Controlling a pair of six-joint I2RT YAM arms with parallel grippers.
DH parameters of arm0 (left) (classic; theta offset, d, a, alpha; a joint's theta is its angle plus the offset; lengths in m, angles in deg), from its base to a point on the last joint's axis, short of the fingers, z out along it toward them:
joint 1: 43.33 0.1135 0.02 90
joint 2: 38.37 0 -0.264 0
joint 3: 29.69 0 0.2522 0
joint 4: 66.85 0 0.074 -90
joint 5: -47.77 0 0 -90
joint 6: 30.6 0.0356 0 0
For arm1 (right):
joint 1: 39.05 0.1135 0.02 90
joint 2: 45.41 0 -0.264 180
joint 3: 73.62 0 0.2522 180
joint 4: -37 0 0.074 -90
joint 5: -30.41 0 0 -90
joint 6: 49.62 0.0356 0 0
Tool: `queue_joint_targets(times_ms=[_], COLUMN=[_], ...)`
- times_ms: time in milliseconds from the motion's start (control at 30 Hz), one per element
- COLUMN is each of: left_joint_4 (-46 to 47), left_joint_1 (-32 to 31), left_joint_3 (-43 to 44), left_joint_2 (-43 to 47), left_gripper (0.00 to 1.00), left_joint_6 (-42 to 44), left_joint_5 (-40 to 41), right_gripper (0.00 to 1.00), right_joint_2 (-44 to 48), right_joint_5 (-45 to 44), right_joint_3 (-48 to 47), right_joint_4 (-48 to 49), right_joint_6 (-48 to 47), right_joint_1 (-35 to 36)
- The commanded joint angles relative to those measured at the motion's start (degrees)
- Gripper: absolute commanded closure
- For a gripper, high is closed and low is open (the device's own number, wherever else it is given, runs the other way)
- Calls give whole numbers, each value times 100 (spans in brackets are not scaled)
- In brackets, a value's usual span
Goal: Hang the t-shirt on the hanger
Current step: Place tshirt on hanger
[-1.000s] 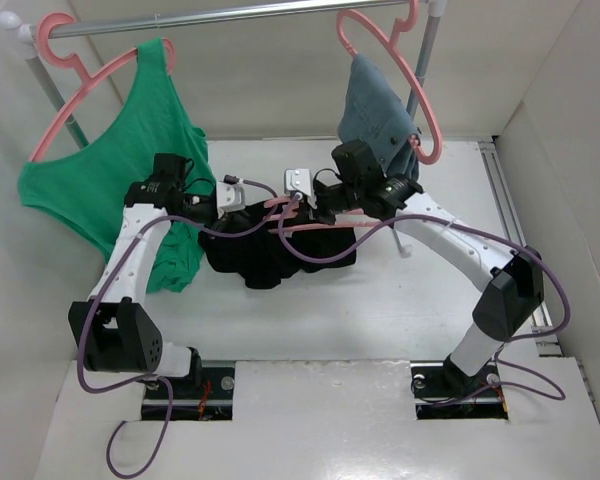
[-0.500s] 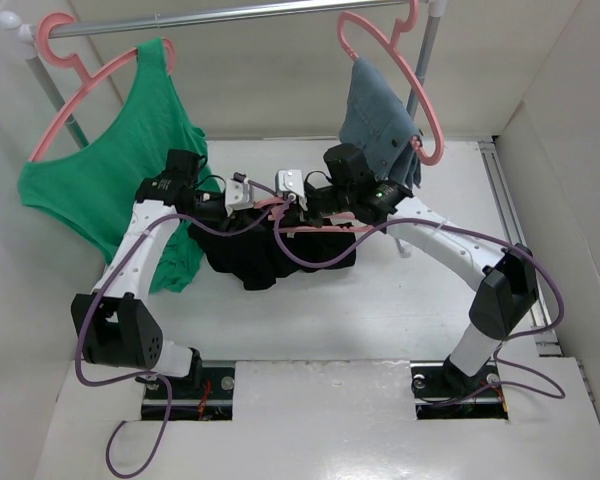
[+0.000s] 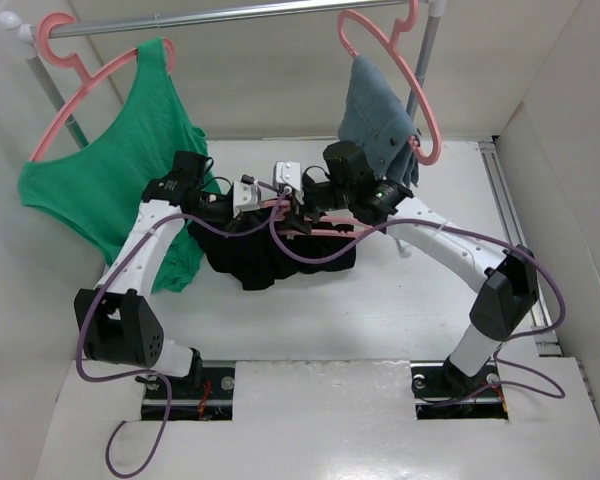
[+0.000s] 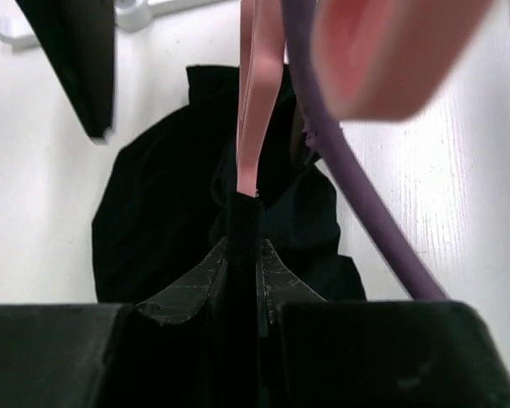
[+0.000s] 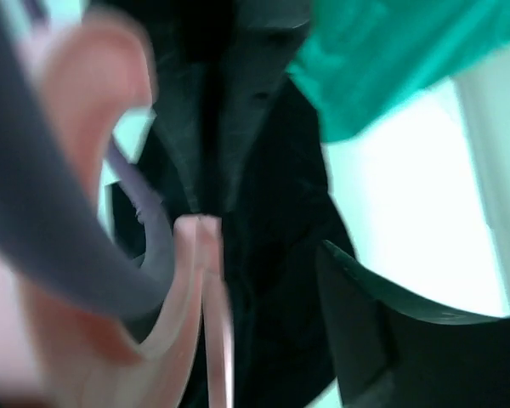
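Note:
The black t-shirt [image 3: 275,258] hangs bunched over the salmon-pink hanger [image 3: 325,231], held just above the table between my two arms. In the left wrist view the hanger's thin arm [image 4: 253,102] runs down into black cloth [image 4: 161,221]. My left gripper [image 4: 245,255] is shut on that cloth-covered end. My right gripper [image 3: 292,196] is beside it at the hanger's middle and is open. The right wrist view is blurred: one finger [image 5: 382,331] stands well off from the hanger [image 5: 206,289] and the t-shirt [image 5: 272,255].
A green tank top [image 3: 120,180] hangs on a pink hanger at the back left. A blue-grey denim garment [image 3: 378,112] hangs on another at the back right. Both are on a metal rail [image 3: 230,14]. Purple cables [image 3: 310,252] loop in front of the shirt. White walls stand at both sides.
The right gripper has opened and let go of the hanger. The left gripper loosened briefly and is shut again. Both wrists have shifted slightly toward each other.

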Motion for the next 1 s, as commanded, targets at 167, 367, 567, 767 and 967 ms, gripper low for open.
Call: queue_joint_targets(times_ms=[167, 367, 567, 767, 967], left_joint_4=[914, 1811, 1943, 2321, 2734], left_joint_1=[175, 175, 175, 122, 122], left_joint_3=[-282, -274, -63, -317, -370], left_joint_2=[129, 15, -91, -91, 15], left_gripper=[100, 100, 100, 100, 100], left_joint_6=[-1405, -2469, -2838, -3181, -3664], left_joint_5=[157, 51, -125, -125, -125], right_gripper=[15, 36, 38, 44, 44], right_joint_2=[1683, 2751, 2050, 1442, 934], right_joint_5=[-3114, -4058, -3961, -4110, -4102], right_joint_3=[991, 2523, 2771, 3087, 3158], right_joint_4=[593, 1128, 1288, 1947, 2237], right_joint_6=[1877, 3648, 4079, 4695, 4931], right_joint_1=[92, 92, 153, 153, 153])
